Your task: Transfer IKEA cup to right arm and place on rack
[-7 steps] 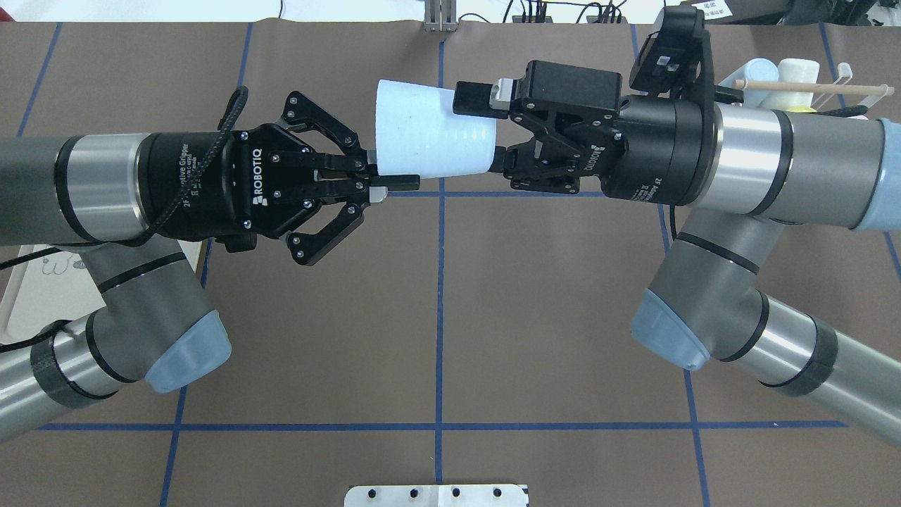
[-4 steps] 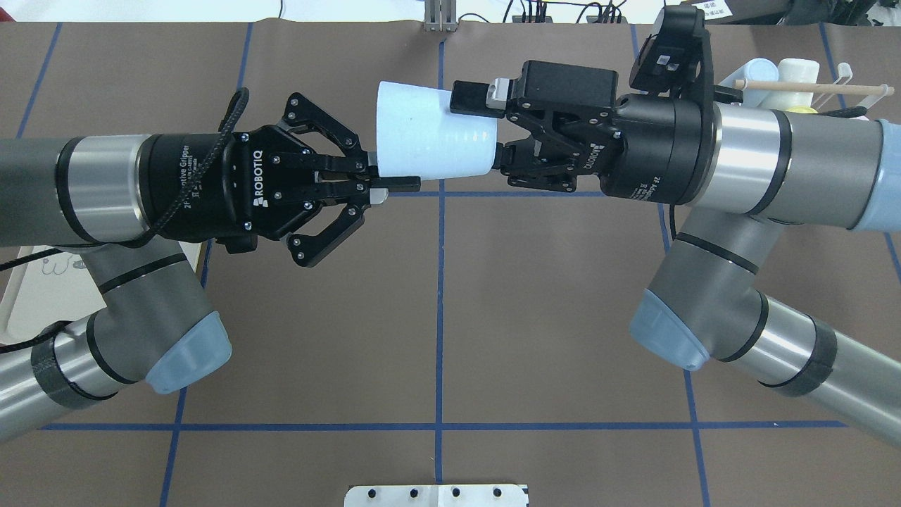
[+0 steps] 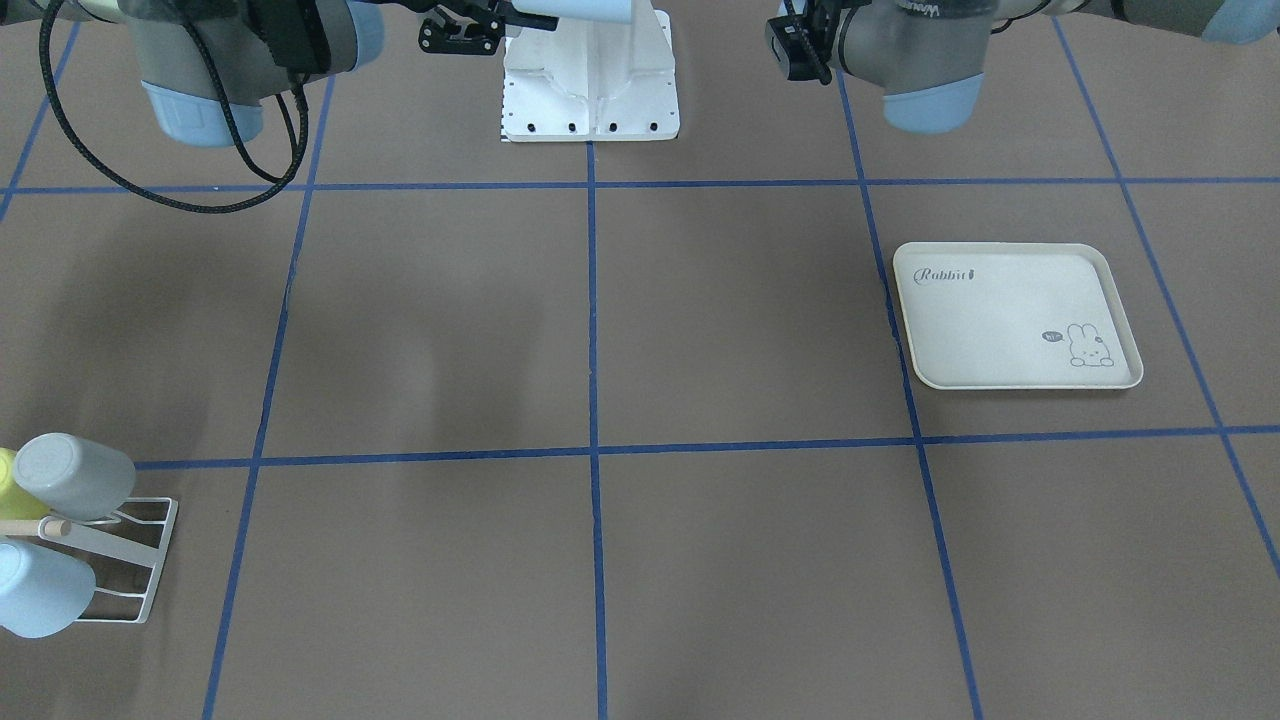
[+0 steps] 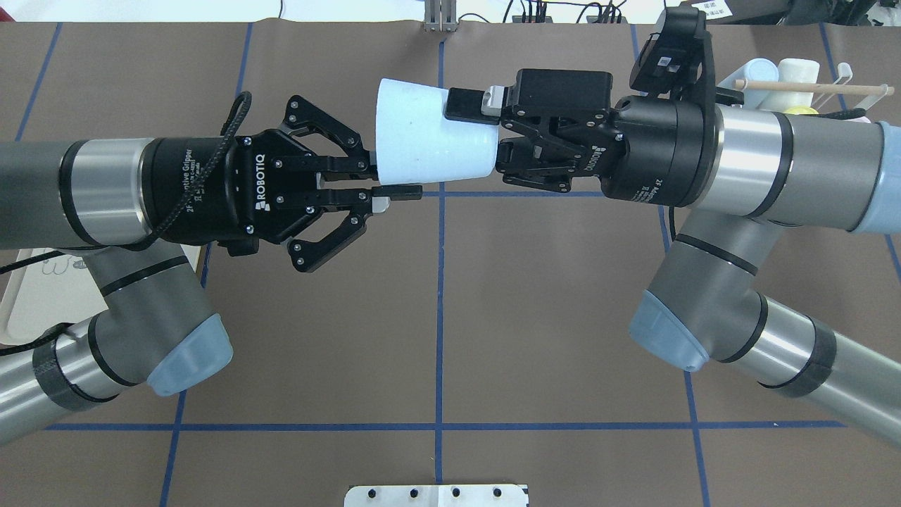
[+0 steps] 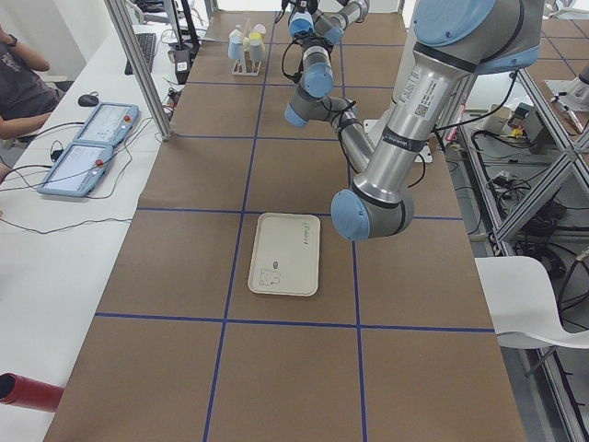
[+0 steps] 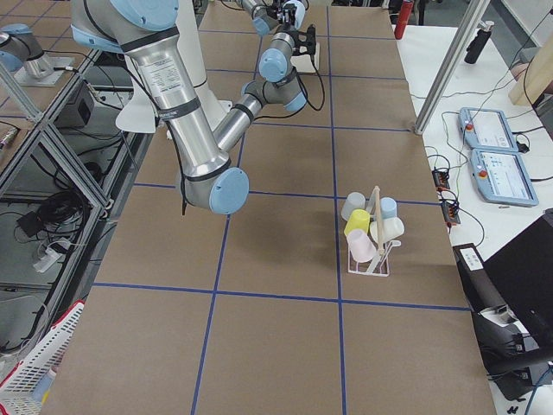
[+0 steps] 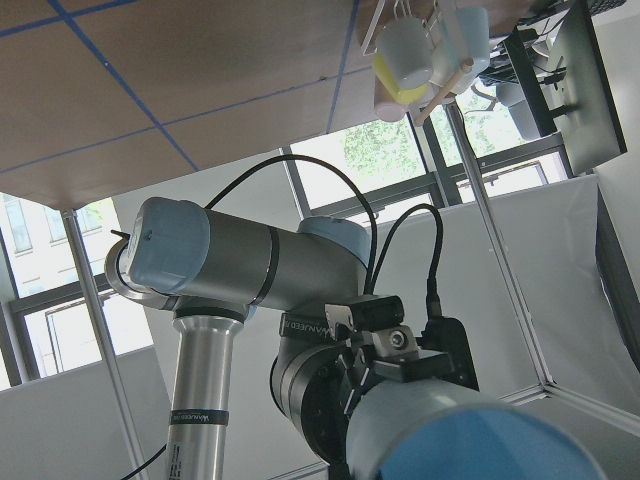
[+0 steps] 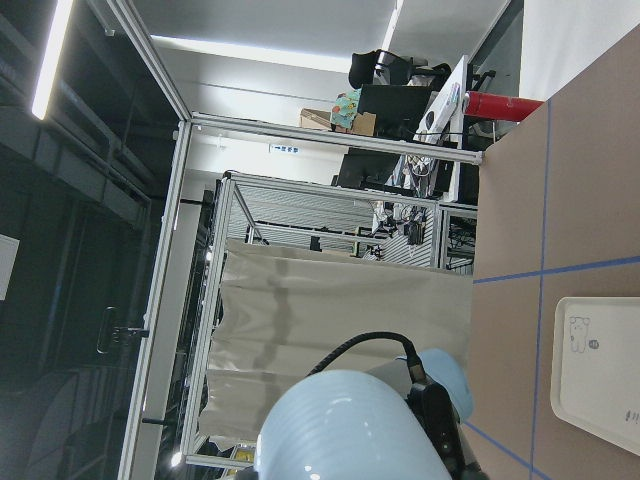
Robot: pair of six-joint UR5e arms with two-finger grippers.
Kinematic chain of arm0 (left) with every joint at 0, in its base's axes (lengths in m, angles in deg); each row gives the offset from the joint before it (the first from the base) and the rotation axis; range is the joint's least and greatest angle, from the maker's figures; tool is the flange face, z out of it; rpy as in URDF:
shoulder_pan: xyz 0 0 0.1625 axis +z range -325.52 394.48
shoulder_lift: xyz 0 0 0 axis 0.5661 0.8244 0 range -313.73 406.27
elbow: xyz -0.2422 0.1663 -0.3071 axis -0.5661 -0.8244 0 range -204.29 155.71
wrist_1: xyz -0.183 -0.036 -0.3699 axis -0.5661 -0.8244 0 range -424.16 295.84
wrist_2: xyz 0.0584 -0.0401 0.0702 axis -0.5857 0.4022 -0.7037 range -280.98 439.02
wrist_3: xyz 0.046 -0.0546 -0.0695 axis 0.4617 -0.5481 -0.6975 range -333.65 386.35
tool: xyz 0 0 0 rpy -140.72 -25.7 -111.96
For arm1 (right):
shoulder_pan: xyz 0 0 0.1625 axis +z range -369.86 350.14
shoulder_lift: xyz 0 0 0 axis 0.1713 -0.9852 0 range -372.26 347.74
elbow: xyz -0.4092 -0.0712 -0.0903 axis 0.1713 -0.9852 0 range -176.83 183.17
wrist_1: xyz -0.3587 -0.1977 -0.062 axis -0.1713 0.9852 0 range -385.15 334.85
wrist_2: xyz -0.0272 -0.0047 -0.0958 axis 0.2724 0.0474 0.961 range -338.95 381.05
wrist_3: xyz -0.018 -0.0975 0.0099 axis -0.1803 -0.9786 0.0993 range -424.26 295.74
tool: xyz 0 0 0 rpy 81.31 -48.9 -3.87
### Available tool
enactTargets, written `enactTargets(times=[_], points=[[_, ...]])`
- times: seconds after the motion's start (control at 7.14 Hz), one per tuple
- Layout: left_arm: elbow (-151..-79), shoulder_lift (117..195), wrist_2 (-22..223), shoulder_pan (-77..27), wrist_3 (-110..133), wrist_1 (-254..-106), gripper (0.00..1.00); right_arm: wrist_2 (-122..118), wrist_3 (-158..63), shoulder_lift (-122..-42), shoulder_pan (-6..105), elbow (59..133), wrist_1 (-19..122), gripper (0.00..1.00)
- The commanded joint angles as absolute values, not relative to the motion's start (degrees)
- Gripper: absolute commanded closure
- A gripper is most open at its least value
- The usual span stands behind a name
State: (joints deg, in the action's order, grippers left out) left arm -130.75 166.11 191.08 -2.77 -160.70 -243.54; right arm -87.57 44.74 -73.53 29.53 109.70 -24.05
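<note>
The pale blue IKEA cup (image 4: 429, 137) hangs in mid-air over the table's far middle, on its side, rim toward the left arm. My left gripper (image 4: 383, 179) straddles the rim's lower edge, jaws a small gap apart. My right gripper (image 4: 480, 130) is shut on the cup's base end, one finger (image 4: 463, 105) lying on the wall. The cup also shows in the left wrist view (image 7: 450, 440) and the right wrist view (image 8: 350, 430). The white wire rack (image 4: 841, 77), with its wooden dowel (image 4: 809, 86), stands at the far right behind the right arm.
The rack (image 6: 376, 251) holds several cups: grey, yellow, blue, white, pink. The cream Rabbit tray (image 3: 1010, 315) lies bare on the left arm's side. A black cable loop (image 3: 150, 180) hangs from the right arm. The white base plate (image 3: 590, 90) sits at the robot's edge.
My right gripper slid further onto the cup's base and closed on it. My left gripper's jaws parted slightly at the rim. The cup has hardly moved.
</note>
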Motion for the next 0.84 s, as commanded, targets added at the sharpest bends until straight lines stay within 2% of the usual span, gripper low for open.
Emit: enactTargets(times=[0.0, 0.28, 0.7], points=[[-131.5, 165.5, 191.1, -3.3, -160.3, -243.5, 0.00, -87.6, 44.6, -73.6, 29.8, 109.8, -24.4, 0.87], [-131.5, 163.4, 191.1, -5.2, -151.2, -243.5, 0.00, -87.5, 42.9, -74.1, 30.3, 109.8, -24.8, 0.87], [-129.8, 159.4, 191.6, -7.5, -126.3, -238.1, 0.00, -88.1, 30.6, -83.0, 36.9, 107.1, -22.9, 0.89]])
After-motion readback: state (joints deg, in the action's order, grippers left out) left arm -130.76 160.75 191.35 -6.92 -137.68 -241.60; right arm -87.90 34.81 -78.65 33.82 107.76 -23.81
